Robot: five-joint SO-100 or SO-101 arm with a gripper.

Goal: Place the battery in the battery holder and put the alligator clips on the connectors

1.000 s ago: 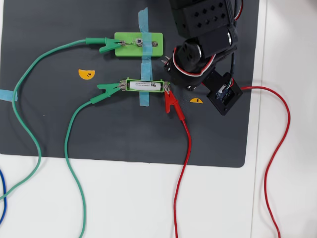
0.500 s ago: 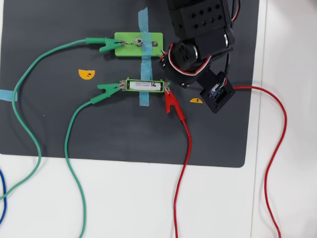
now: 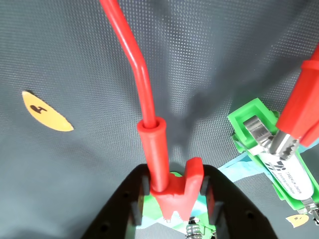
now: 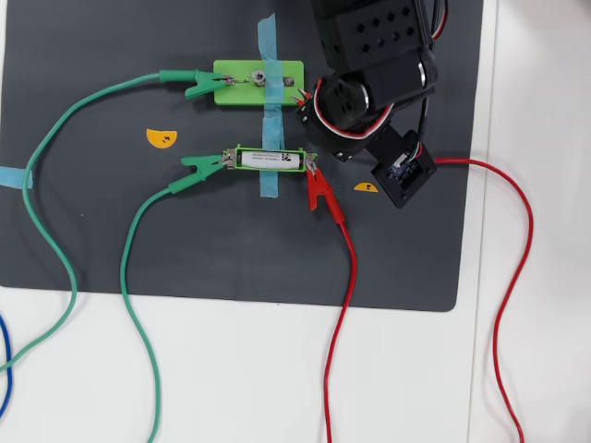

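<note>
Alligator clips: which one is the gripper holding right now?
The second red clip, pinched between the gripper fingers in the wrist view. The other red clip and both green clips are already on connectors.

Green holder (image 4: 269, 160), red clip (image 4: 323, 197)

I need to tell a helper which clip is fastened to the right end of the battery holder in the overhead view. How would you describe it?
Start at the dark mat, then find the narrow green battery holder crossed by blue tape at its middle. The red alligator clip bites that frame's right end, its red wire running down off the mat. Its neighbours on the left are green, and the other red clip is in the gripper.
</note>
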